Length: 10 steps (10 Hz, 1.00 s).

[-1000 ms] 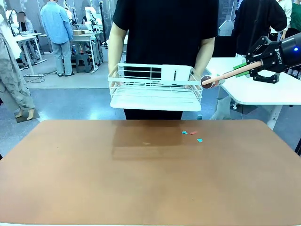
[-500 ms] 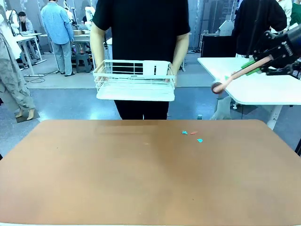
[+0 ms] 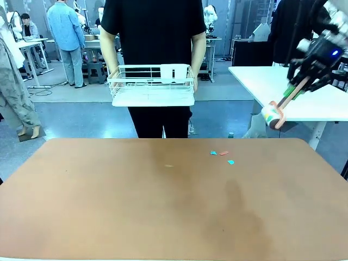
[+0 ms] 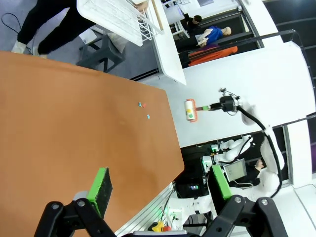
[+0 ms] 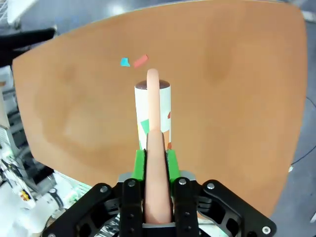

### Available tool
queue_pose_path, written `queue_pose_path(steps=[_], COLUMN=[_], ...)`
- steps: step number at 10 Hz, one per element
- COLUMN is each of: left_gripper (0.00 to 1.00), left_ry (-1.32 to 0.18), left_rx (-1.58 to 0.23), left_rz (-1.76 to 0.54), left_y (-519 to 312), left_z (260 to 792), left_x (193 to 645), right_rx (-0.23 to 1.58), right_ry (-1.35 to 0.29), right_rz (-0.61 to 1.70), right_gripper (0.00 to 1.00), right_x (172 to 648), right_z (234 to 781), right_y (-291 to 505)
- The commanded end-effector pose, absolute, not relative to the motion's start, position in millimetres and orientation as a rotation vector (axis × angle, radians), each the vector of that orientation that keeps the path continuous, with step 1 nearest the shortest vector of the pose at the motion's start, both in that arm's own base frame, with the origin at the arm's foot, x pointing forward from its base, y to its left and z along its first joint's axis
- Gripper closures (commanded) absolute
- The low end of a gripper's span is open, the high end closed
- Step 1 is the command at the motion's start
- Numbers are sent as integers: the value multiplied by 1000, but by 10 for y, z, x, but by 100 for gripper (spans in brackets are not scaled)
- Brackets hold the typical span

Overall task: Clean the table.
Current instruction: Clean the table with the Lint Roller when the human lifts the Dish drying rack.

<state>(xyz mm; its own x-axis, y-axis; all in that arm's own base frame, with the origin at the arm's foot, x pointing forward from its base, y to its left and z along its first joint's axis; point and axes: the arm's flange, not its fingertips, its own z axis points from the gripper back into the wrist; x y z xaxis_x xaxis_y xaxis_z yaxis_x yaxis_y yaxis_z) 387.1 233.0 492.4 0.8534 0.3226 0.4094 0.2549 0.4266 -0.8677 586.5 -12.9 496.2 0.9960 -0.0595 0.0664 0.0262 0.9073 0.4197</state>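
table (image 3: 109,206) long axis runs left-right; right hand (image 5: 154,162) grips roller (image 3: 270,115).

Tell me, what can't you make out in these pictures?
Front view: the scraps on the table are too small to identify.
Front view: the roller is blurred, so its print is unreadable.
Front view: the inside of the basket is hidden by its own wire wall.

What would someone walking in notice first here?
Probably the lint roller, gripped by its pink handle in the right claw and raised in the air near the far right corner of the table. Next come the few teal and orange scraps lying right of the middle, near the far edge. Behind that edge a person in black holds a white wire basket.
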Motion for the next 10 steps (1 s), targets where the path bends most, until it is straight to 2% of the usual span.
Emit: queue_pose_path(steps=[1,4,5,6,10], left_gripper=[0,0,0,0,0], left_ry=[-591,-591,-591,-591,-591], left_rx=[-1165,-1165,-1165,-1165,-1165], left_rz=[39,39,39,39,39], left_y=[2348,2348,2348,2348,2348], left_z=[4953,4953,4953,4953,4953], left_x=[3846,3846,3846,3846,3846], right_rx=[475,487,530,460,474], right_ry=[-70,-32,-80,-9,-17], right_rz=[24,-27,-44,-4,-19], right_gripper=[79,79,79,79,79], right_x=[5961,6049,6039,6087,6091], right_z=[4745,4262,4279,4255,4226], right_y=[-6,102,154,59,54])
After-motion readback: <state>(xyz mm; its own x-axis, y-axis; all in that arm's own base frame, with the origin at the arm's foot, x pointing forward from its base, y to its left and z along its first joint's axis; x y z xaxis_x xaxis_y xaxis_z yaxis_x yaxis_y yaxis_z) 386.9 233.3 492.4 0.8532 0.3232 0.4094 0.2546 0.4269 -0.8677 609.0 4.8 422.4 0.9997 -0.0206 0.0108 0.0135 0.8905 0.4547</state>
